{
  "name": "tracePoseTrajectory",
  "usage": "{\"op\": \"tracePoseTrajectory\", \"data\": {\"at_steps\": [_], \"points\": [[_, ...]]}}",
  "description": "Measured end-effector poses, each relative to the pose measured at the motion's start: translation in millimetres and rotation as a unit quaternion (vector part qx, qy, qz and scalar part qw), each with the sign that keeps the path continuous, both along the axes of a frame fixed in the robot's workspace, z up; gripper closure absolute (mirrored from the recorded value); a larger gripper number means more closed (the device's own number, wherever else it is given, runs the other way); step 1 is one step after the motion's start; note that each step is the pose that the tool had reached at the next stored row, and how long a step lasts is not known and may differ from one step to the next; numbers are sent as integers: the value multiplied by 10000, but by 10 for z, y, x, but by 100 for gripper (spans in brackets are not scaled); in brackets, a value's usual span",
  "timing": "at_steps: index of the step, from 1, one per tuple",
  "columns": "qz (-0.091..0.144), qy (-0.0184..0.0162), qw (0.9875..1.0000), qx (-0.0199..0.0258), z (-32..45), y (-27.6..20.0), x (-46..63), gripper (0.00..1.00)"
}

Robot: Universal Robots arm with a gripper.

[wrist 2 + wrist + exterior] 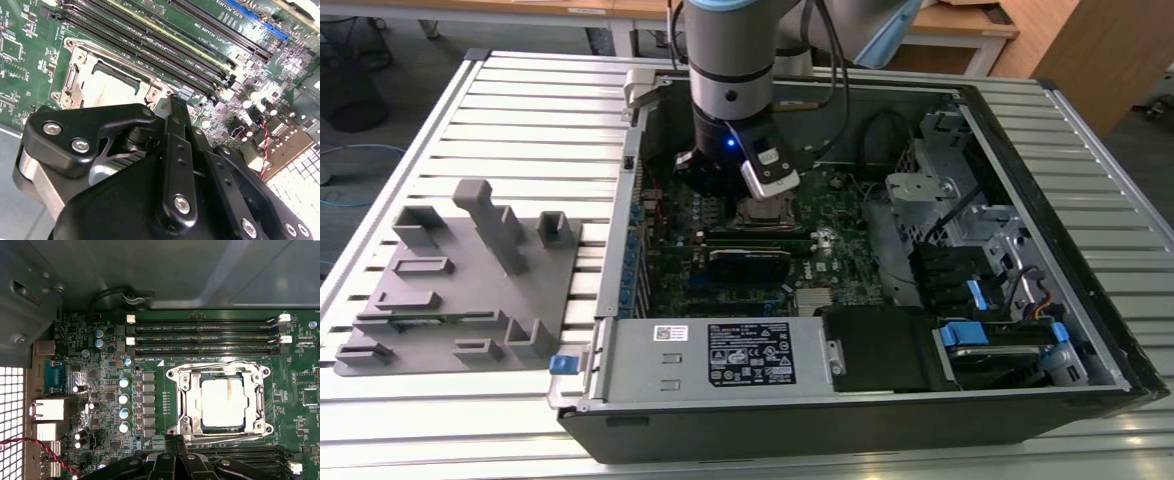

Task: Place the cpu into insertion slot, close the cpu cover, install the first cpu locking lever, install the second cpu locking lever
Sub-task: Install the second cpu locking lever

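Green motherboard [100,405]: cpu [222,402] under cpu cover [220,371], memory slots [205,340] beside; gripper [175,440] clenched, empty.

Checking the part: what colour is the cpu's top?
Dull silver-grey, bright under the light; the cpu shows best in the first wrist view.

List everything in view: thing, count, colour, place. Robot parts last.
computer case: 1, black, open on the slatted table
motherboard: 1, green, inside the case
cpu: 1, silver-grey, seated in the insertion slot
cpu cover: 1, silvery, down around the cpu
memory slots: several, black, beside the socket
power supply: 1, grey with white label, case front edge
fixture block: 1, grey, exterior view's left
arm: 1, grey-blue, over the socket
claw: 1, black, at the socket's edge
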State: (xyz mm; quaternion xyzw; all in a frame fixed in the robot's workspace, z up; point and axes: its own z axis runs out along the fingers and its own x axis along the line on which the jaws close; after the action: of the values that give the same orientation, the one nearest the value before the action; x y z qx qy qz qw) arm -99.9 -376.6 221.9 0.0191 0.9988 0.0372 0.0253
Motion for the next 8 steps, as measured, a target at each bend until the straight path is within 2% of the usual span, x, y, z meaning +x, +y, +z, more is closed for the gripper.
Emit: {"op": "tracePoseTrajectory", "data": {"at_steps": [4,8], "points": [[-1,1,10000,-1,-1,0,41,89],[-7,0,10000,-1,-7,0,153,89]]}}
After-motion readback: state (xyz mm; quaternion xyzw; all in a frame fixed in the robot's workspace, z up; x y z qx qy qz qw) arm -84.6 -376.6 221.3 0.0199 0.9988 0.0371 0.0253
